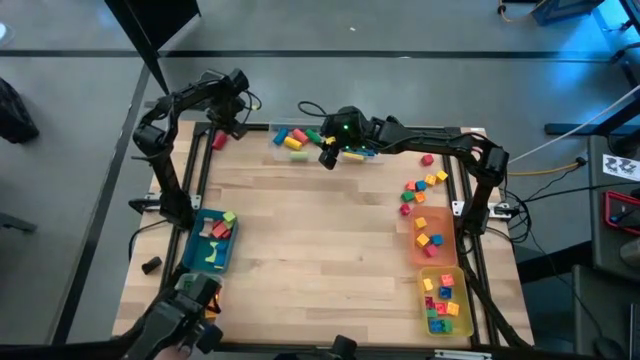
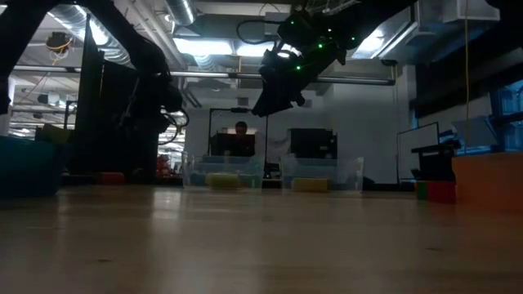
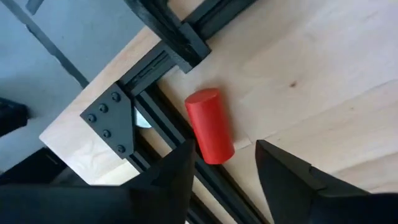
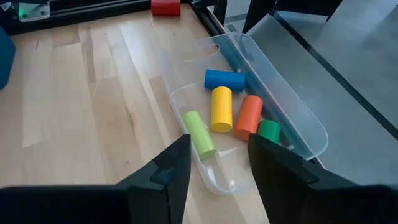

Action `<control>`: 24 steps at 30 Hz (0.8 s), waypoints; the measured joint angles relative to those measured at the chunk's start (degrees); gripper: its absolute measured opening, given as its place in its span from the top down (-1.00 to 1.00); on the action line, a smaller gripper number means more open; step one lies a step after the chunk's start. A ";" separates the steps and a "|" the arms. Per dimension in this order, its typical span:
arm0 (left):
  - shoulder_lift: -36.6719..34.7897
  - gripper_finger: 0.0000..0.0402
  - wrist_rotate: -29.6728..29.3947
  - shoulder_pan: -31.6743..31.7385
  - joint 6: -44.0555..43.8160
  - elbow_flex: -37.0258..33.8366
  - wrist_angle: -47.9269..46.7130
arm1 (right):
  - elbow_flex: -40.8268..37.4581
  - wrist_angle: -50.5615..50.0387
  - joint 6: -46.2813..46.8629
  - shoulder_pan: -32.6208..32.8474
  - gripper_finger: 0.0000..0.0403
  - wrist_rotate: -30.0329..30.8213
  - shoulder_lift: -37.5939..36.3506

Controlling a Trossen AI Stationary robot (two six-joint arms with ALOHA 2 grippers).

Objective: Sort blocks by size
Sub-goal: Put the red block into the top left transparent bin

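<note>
From above, we see the left gripper (image 1: 222, 128) at eleven o'clock over a red block (image 1: 218, 141) on the worktop (image 1: 320, 230). The right gripper (image 1: 330, 155) is at twelve, by the clear bin (image 1: 300, 140).

Left wrist: jaws open, empty, red block between them.

Right wrist: jaws open, empty, above the coloured blocks (image 4: 221, 109) in the clear bin.

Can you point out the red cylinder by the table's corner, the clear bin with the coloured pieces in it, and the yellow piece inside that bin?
red cylinder (image 3: 209, 126): left wrist view, middle of its side.
clear bin (image 4: 297, 121): right wrist view, on its far wall.
yellow piece (image 4: 221, 108): right wrist view, middle of its body.
</note>
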 joint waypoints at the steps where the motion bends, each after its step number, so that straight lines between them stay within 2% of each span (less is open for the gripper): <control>1: 0.08 0.16 -0.21 -0.04 -0.87 0.00 0.28 | 0.00 -0.01 0.02 0.00 0.20 0.01 0.00; 8: 1.30 -0.06 -3.10 -0.58 -6.12 0.00 2.83 | 0.00 -0.86 0.02 -0.02 0.20 0.00 0.00; 21: 4.85 -0.01 -5.21 -0.84 -0.19 0.00 2.57 | 0.00 -3.73 0.02 -0.02 0.20 -0.01 0.00; 24: 6.40 -0.01 -7.47 -1.12 0.22 0.00 2.57 | 0.00 -3.73 0.02 -0.02 0.20 -0.01 0.00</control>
